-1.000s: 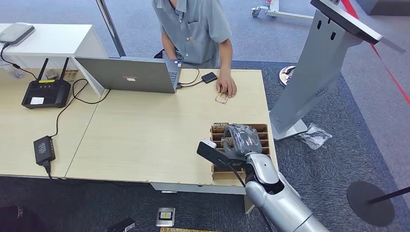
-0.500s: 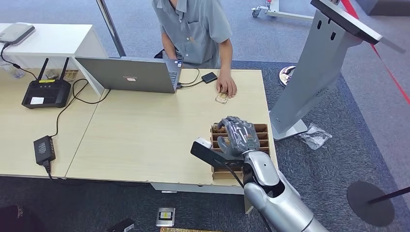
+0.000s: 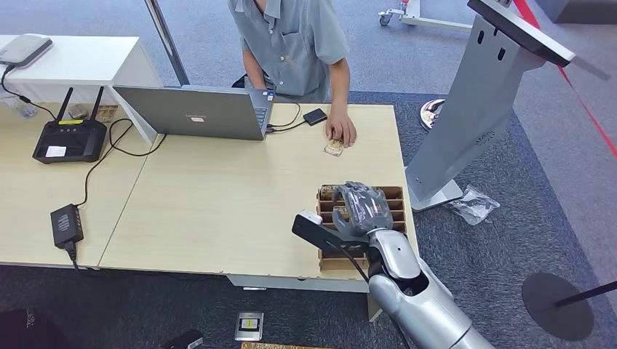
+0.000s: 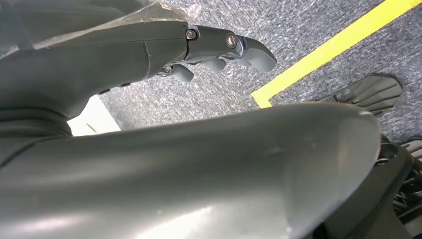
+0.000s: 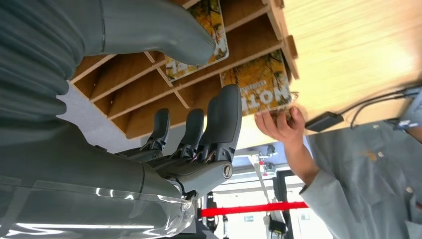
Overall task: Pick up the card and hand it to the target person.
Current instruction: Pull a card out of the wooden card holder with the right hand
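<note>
You can count two cards in the wooden slotted tray at the tabletop's near right corner: one card with autumn-leaf print and pale lettering, another partly hidden behind the thumb. The right robot hand hovers over them, fingers spread, grasping nothing. The person's hand rests on a third card farther off. The left robot hand hangs released above carpet.
</note>
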Controlling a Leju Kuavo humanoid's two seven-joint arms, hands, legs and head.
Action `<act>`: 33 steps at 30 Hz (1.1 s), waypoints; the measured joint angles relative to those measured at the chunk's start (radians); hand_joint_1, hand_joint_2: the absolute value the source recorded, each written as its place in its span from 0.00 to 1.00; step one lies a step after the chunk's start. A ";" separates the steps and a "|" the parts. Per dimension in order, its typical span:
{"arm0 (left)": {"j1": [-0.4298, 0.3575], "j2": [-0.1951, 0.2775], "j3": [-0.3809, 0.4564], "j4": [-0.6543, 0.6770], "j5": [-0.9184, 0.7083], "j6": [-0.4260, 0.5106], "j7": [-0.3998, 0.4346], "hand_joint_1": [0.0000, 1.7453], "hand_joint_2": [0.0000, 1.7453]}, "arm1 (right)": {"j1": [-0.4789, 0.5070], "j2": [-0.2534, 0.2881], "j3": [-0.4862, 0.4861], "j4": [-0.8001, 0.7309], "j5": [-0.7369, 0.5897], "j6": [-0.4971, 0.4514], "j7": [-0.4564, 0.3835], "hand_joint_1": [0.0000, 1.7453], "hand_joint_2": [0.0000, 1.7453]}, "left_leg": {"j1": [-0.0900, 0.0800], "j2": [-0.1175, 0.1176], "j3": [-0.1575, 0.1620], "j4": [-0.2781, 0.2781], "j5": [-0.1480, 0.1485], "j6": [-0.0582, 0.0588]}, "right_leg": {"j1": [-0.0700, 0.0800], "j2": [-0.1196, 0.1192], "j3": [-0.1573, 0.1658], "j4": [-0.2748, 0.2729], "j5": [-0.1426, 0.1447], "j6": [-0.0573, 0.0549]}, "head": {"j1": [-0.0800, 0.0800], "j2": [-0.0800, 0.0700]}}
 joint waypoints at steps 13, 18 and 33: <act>-0.007 -0.001 0.000 0.000 -0.009 -0.004 0.010 0.00 0.00 | -0.021 0.004 -0.001 0.099 -0.011 -0.016 -0.003 0.53 1.00 | 0.000 0.000 0.000 0.000 0.000 0.000 | 0.000 0.000 0.000 0.000 0.000 0.000 | 0.000 0.000; -0.014 -0.003 0.000 0.000 -0.013 -0.005 0.016 0.00 0.00 | -0.027 0.008 -0.002 0.118 -0.013 -0.026 -0.004 0.55 1.00 | 0.000 0.000 0.000 0.000 0.000 0.000 | 0.000 0.000 0.000 0.000 0.000 0.000 | 0.000 0.000; -0.031 -0.005 0.000 0.000 -0.020 -0.009 0.020 0.00 0.00 | -0.033 0.012 -0.015 0.144 -0.013 -0.039 -0.003 0.69 1.00 | 0.000 0.000 0.001 0.000 0.000 0.000 | 0.000 0.000 0.000 0.000 0.000 0.000 | 0.000 0.000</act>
